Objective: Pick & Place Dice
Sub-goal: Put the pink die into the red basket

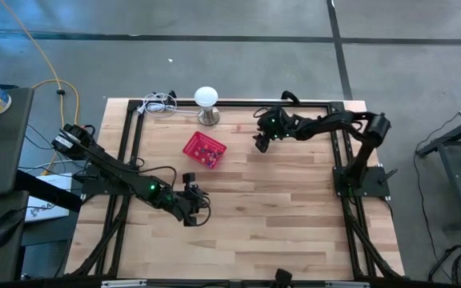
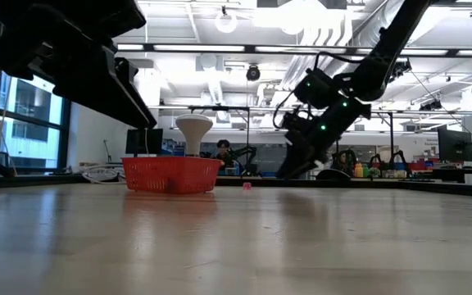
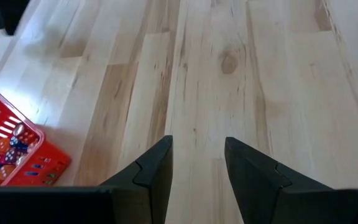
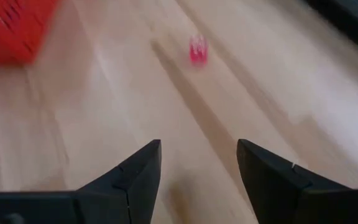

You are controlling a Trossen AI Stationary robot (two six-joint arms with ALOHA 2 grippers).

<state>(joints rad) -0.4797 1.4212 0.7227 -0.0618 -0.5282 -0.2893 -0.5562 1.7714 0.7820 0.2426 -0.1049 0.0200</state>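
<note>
A single small pink-red die (image 4: 197, 50) lies alone on the wood table, also seen in the high view (image 1: 239, 126) and the low view (image 2: 247, 185). Several more dice (image 3: 8, 152) lie inside the small red mesh basket (image 1: 205, 150). My right gripper (image 1: 260, 146) hovers open just right of the basket, slanting down. The lone die is a short way ahead of its fingertips (image 4: 197, 180), and nothing is between them. My left gripper (image 1: 202, 206) waits open over the table's middle, nearer the front edge than the basket, with only bare wood between its fingers (image 3: 197, 174).
A white mushroom-shaped object on a metal foot (image 1: 206, 102) stands at the far edge behind the basket, with a coil of white cable (image 1: 158, 104) to its left. A black frame rail (image 1: 294, 102) runs along the far edge. Bare wood (image 1: 294, 216) fills the near right.
</note>
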